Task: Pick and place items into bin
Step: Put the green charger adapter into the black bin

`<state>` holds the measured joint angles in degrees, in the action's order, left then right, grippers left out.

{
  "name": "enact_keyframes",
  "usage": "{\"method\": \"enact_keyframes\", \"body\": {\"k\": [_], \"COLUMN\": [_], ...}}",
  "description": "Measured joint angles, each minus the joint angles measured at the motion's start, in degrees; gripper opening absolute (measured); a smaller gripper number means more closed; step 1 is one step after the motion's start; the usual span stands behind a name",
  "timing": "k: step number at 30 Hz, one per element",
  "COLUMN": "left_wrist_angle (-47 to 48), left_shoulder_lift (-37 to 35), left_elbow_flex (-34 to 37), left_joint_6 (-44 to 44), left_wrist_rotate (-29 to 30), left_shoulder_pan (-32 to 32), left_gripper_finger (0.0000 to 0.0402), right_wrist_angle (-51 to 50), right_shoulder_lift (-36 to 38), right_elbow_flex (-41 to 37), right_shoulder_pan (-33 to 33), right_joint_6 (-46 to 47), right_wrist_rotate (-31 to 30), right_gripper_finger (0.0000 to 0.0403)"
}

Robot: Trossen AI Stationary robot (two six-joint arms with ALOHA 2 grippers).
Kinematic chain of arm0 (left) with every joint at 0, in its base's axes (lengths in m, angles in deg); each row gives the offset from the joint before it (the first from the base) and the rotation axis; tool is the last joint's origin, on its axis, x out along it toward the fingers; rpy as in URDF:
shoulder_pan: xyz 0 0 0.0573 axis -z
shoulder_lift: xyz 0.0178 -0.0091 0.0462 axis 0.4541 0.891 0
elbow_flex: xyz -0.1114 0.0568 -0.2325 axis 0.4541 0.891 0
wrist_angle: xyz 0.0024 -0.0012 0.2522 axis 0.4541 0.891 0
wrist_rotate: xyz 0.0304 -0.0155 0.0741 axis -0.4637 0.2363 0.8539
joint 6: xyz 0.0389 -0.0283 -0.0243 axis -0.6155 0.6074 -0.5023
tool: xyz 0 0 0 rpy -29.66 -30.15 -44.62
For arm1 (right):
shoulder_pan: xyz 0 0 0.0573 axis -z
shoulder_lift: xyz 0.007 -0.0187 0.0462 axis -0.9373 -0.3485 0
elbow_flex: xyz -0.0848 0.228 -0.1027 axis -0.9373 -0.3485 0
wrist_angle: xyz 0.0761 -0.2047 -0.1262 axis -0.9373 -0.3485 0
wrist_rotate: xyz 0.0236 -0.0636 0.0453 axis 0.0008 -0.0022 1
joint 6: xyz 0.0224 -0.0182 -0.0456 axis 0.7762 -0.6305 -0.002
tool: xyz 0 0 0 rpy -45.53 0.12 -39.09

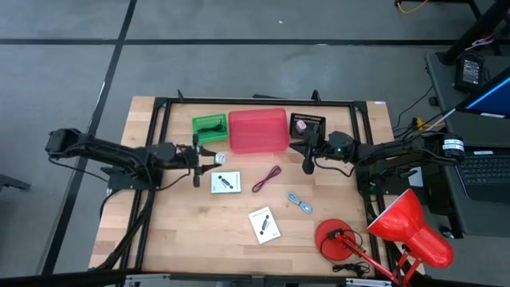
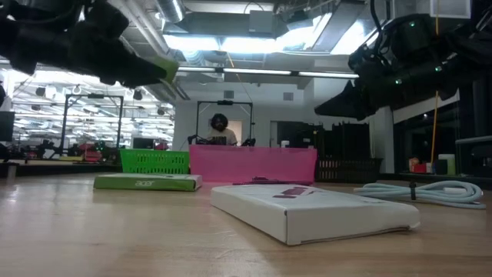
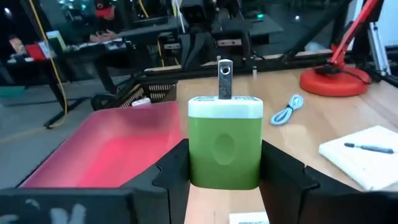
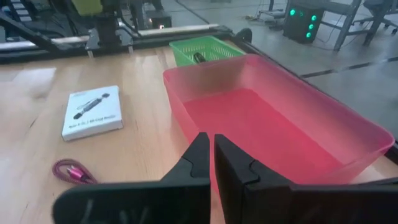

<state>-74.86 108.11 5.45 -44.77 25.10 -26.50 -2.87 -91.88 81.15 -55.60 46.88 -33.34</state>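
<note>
Left gripper [image 3: 224, 177] clamped on a green charger plug [image 3: 224, 149], a rounded block with a white top face and a metal connector tab standing up from it; dark fingers [image 3: 174, 171] pressed against both smooth sides, jaws partly apart by the width of the block. Held in the air above the wood, just beside the near left corner of the pink bin [image 1: 258, 131]. Right gripper [image 4: 213, 163] shut, fingers together with only a thin seam between them, holding nothing, hovering by the bin's right end. Bin a translucent pink plastic tray, rectangular, with rounded corners and sloping glossy walls (nothing seen inside it from the right wrist view). Green mesh basket [image 1: 209, 126] just left of it, a black grid tray [image 1: 307, 124] to its right. On the pale butcher-block table [image 1: 175, 239]: one flat white box [image 1: 225, 182] printed with a dark elongated mark, lying near the left gripper; a second such box [image 1: 264, 225] nearer the front edge, well apart from the first; a thin magenta cord [image 1: 266, 179] in a loose coil between the first box and the right gripper; a light blue cord [image 1: 300, 203] bundled farther right. Red desk lamp [image 1: 398, 231] at the front right corner, round base and glossy cone shade.
</note>
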Motion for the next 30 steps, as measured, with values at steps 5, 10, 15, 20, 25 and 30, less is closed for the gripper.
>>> {"method": "enact_keyframes", "body": {"k": [5,10,15,20,25,30], "left_wrist_angle": [-3.7,-4.2,-5.5,-10.8,-18.6,-24.1], "left_shoulder_lift": [0.0,0.0,0.2,3.9,11.0,18.8], "left_elbow_flex": [0.4,0.4,0.4,0.4,0.2,-2.5], "left_joint_6": [0.1,1.2,2.1,2.4,2.4,2.3], "left_wrist_rotate": [0.5,-1.5,-1.5,-1.6,-2.4,-3.6], "left_shoulder_pan": [-1.6,-2.7,-3.5,-3.7,-3.7,-3.7], "left_gripper_finger": [0.0145,0.0145,0.0145,0.0145,0.0145,0.0145], "right_wrist_angle": [1.5,3.0,5.2,7.8,9.0,9.6], "right_shoulder_lift": [0.0,0.0,0.0,0.0,0.0,0.0], "right_elbow_flex": [0.0,0.0,0.0,0.0,0.0,0.7], "right_shoulder_pan": [-0.3,-1.9,-3.8,-4.9,-6.0,-7.5], "right_joint_6": [0.0,-0.1,-0.2,-0.3,-0.3,-0.1], "right_wrist_rotate": [0.1,0.1,0.1,0.1,0.1,0.1], "right_gripper_finger": [0.0007,0.0007,0.0012,0.0043,0.0079,0.0108]}}
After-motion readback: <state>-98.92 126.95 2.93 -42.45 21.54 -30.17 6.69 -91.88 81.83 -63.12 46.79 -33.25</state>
